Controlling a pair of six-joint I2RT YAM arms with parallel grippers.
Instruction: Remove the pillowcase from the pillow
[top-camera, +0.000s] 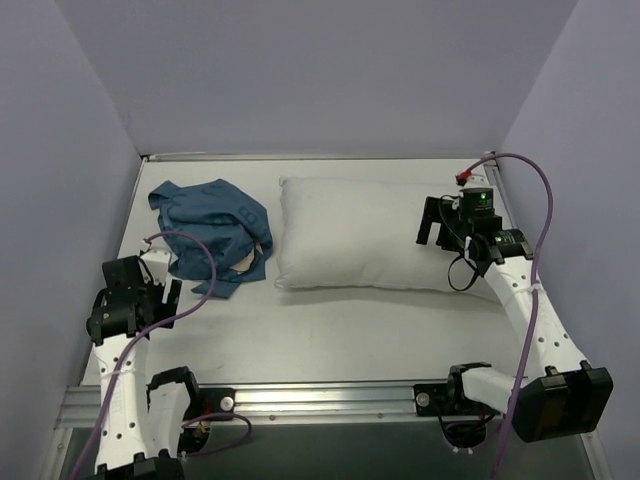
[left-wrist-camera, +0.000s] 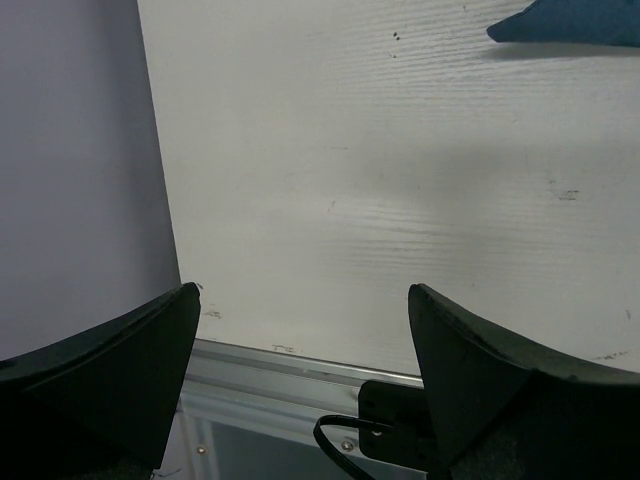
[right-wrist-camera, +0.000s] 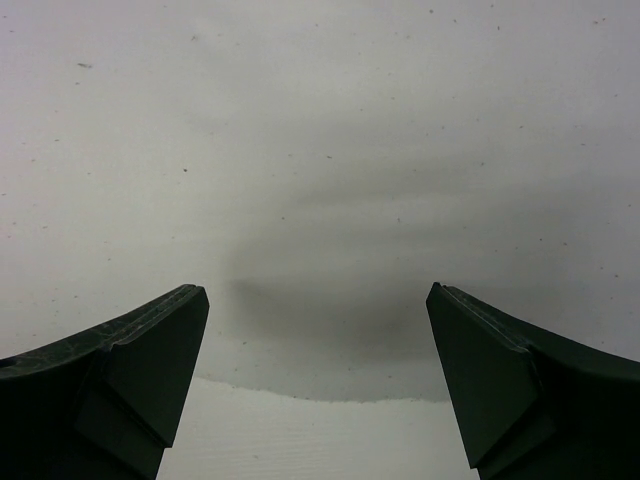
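The pillow (top-camera: 360, 235) lies bare, white and plump, across the middle back of the table. The blue pillowcase (top-camera: 212, 222) lies crumpled in a heap left of it, just apart from its left end. My right gripper (top-camera: 432, 228) is open and empty, hovering over the pillow's right end; the right wrist view shows the white pillow surface (right-wrist-camera: 320, 150) between its open jaws (right-wrist-camera: 315, 300). My left gripper (top-camera: 160, 290) is open and empty near the table's left front, below the pillowcase. A blue corner of the pillowcase (left-wrist-camera: 570, 22) shows at the top right of the left wrist view (left-wrist-camera: 305, 300).
Lavender walls enclose the table (top-camera: 330, 330) on the left, back and right. A metal rail (top-camera: 330, 398) runs along the front edge, also in the left wrist view (left-wrist-camera: 280, 365). Purple cables loop from both arms.
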